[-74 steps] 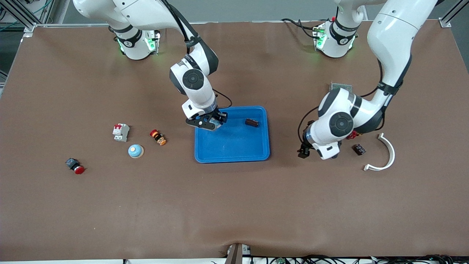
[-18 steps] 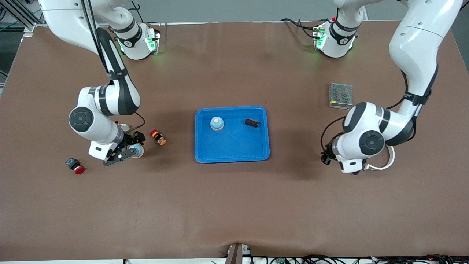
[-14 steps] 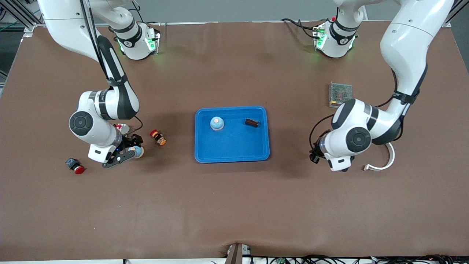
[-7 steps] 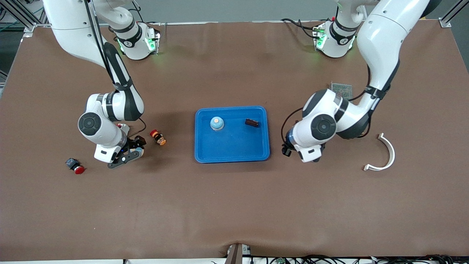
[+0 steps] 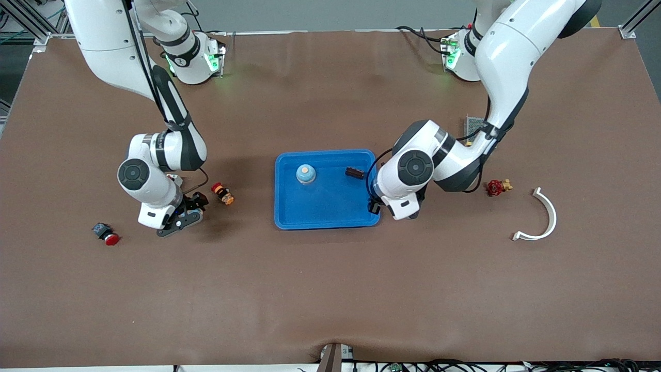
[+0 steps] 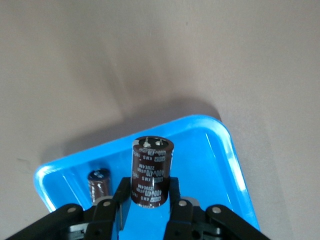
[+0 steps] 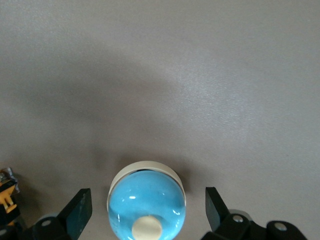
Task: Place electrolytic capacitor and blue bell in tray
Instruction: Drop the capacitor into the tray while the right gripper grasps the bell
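The blue tray [image 5: 326, 217] lies mid-table. In it are a blue bell [image 5: 305, 174] and a dark electrolytic capacitor [image 5: 355, 173]. My left gripper [image 5: 381, 208] is over the tray's edge at the left arm's end. In the left wrist view it [image 6: 150, 200] is shut on a second capacitor [image 6: 151, 170], upright above the tray [image 6: 210, 165], with the first capacitor [image 6: 98, 182] beside it. My right gripper [image 5: 188, 212] is low at the right arm's end. In the right wrist view it [image 7: 147, 212] is open around a second blue bell [image 7: 147, 202], fingertips [image 7: 77, 212] apart from it.
An orange-and-red part [image 5: 223, 193] lies beside the right gripper, and a red push button [image 5: 106, 233] toward the table's end. A white breaker [image 5: 173, 178] is partly hidden by the right arm. A red valve [image 5: 497, 186], a white curved piece [image 5: 545, 217] and a mesh board [image 5: 474, 124] lie at the left arm's end.
The left arm has moved from its end of the table to the tray's edge, carrying the capacitor. The right gripper has moved from the tray to the second bell and opened fully.
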Controlling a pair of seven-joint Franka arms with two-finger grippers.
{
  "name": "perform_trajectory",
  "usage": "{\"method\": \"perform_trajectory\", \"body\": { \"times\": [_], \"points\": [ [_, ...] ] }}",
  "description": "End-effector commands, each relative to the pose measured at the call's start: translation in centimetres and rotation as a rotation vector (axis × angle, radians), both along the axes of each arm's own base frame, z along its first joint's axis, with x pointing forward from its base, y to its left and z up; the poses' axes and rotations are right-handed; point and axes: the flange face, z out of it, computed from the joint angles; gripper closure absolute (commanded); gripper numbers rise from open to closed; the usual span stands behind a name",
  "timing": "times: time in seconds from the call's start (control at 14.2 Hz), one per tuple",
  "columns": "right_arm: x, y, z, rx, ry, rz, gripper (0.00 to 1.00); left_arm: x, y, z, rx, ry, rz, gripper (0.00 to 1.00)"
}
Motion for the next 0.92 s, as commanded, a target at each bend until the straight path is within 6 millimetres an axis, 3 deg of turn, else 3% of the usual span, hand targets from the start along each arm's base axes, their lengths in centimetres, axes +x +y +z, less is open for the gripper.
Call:
{"method": "perform_trajectory", "body": {
  "times": [0.0,0.35,0.49,0.63,0.85],
  "points": [
    [-0.9,-0.1,-0.9,0.019,-0.018,0.009,0.00,0.1,-1.7,-1.0,-0.031,-0.006,0.065,1.00],
    [-0.9,-0.1,-0.9,0.024,-0.017,0.006,0.00,-0.8,-3.9,-4.0,-0.062,-0.023,0.114,1.00],
    [-0.9,-0.2,-0.9,0.025,-0.015,0.002,0.17,-1.1,-4.2,-5.1,-0.062,-0.026,0.111,0.99],
    [-0.9,-0.8,-1.0,0.030,-0.010,-0.010,0.33,-1.1,-4.1,-5.6,-0.054,-0.026,0.109,0.80],
    [-0.8,-1.2,-1.2,0.062,-0.002,-0.026,0.50,-1.1,-4.1,-5.5,-0.054,-0.030,0.100,0.14]
  ]
}}
